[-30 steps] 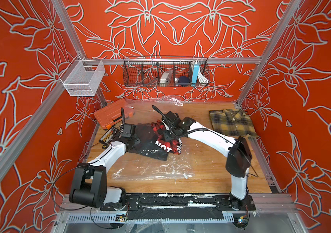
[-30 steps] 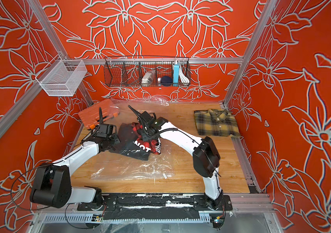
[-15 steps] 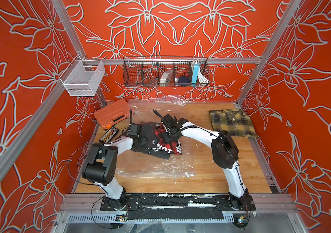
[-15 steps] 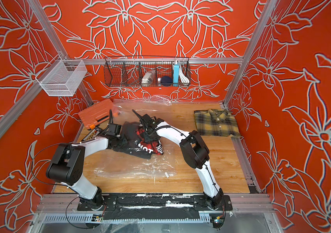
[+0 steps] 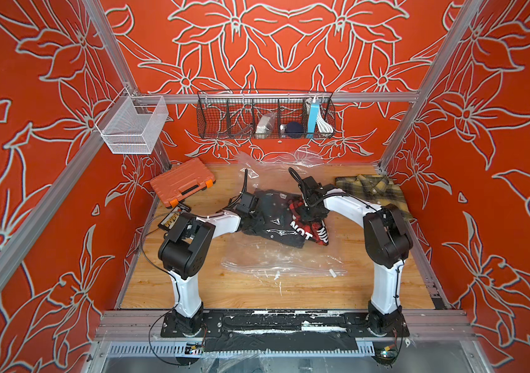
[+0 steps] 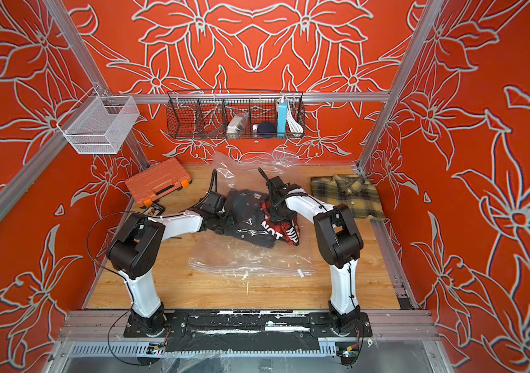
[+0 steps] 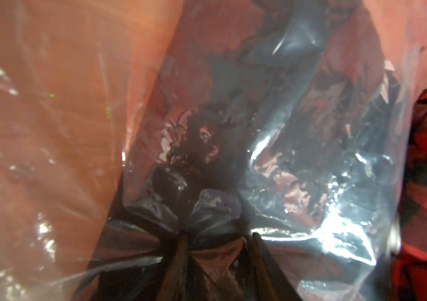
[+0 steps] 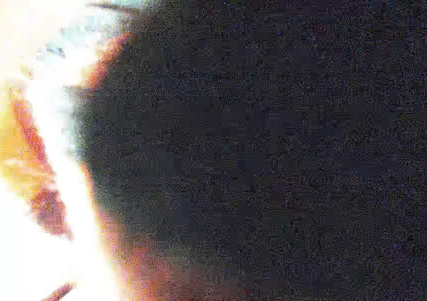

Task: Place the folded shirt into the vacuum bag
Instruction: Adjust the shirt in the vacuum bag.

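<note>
The folded shirt, black and red with white letters, lies mid-table on the vacuum bag. Shiny film covers its black part. The bag's slider clip sits near the front. My left gripper is at the shirt's left edge. In the left wrist view, crinkled film and black cloth bunch around the left gripper; whether it pinches them does not show. My right gripper is buried in the bunched red cloth, shut on it. Dark cloth blocks the right wrist view.
A plaid shirt lies at the back right. An orange case and a small open bit box sit at the back left. A black wire basket and a white mesh basket hang on the walls.
Both grippers and the shirt between them have shifted to the right together with the bag. The left arm's elbow has folded upward, closer to its base.
</note>
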